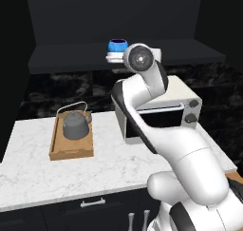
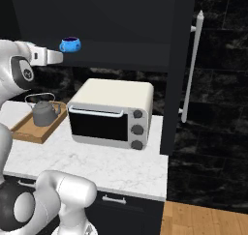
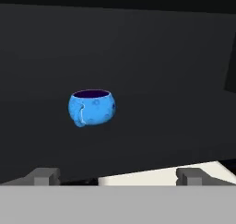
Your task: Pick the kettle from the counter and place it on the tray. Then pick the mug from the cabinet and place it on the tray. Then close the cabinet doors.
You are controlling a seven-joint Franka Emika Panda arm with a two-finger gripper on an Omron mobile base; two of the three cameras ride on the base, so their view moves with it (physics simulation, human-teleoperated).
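Nearest the robot lies the counter [image 1: 42,173], its white marbled top bare along the front edge above the dark drawers. On its left part sits the tray [image 1: 71,151], long side running near to far, and the kettle [image 1: 76,124] stands upright inside it toward the far end, wire handle arched over the lid. That half of the job reads as done: the kettle is within the raised rim, and the near part of the tray is left free, which looks like room kept for the second item.

To the right of the tray, well apart from it, stands a white toaster oven [image 2: 109,114] with 3 knobs down its front; it plays no part in the task, but the arm has to reach over it.

Above and behind, the gripper [image 2: 57,58] is raised to shelf height and aimed into the open cabinet [image 1: 71,16]. In the hand view its 2 fingertips [image 3: 44,176] sit far apart with nothing between them: spread wide and empty, as a reach for a round cup would need. The mug [image 3: 91,107] stands upright on the dark shelf ahead, left of the line between the fingers and not touched, so the hand probably needs to shift left as it advances.

Farthest right, 1 of the cabinet doors [image 2: 179,60] stands swung open, edge on, its long silver handle showing. It must stay so until the mug is out.
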